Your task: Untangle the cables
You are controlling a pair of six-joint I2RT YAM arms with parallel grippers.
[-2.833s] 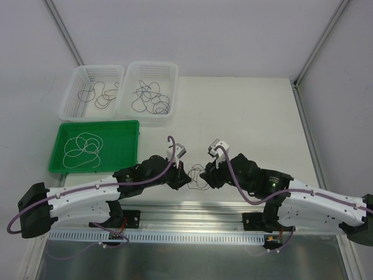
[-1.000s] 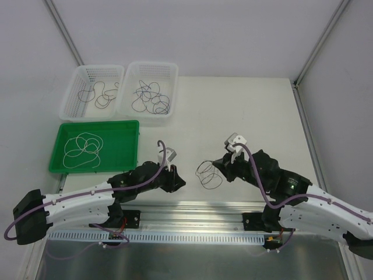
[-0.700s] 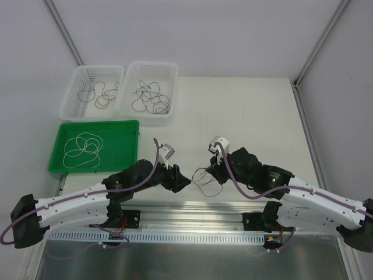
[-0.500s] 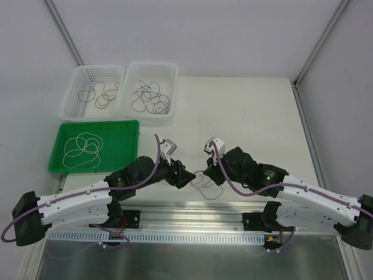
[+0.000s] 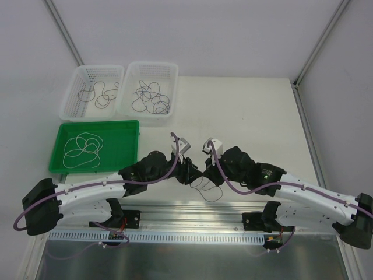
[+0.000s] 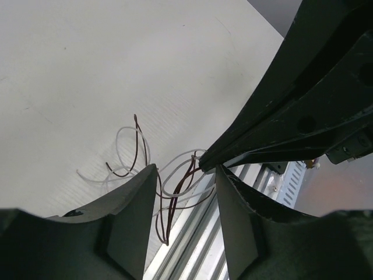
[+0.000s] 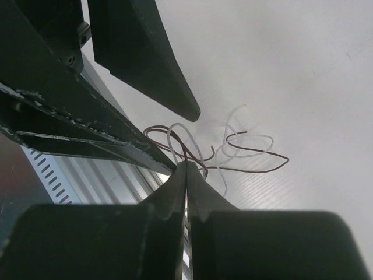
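- A second ago the two arms stood a little apart. The left gripper has since moved back in a little to meet the right gripper over the near edge of the table, at about 6 o'clock in the top view.
- The cables in play are a small knot of white and brown strands, and they have come back with the right arm. They hang at that meeting point, and their loose loops dangle toward 6 o'clock.
- Right fingers are pressed together, clamped on strands of the knot at their very tip.
- Left fingers stand apart, one on each side of the knot. Strands pass through the gap, but nothing is pinched.
- The knot looks as wound as before the arms drew apart, so I judge that pull freed nothing. This looks like a second attempt, with the left closing on one strand to draw it out.
- Strands lie in the white baskets at 11 o'clock and in the green tray at 9 o'clock, as they did earlier.
- No brand, label or legible writing shows in any view.
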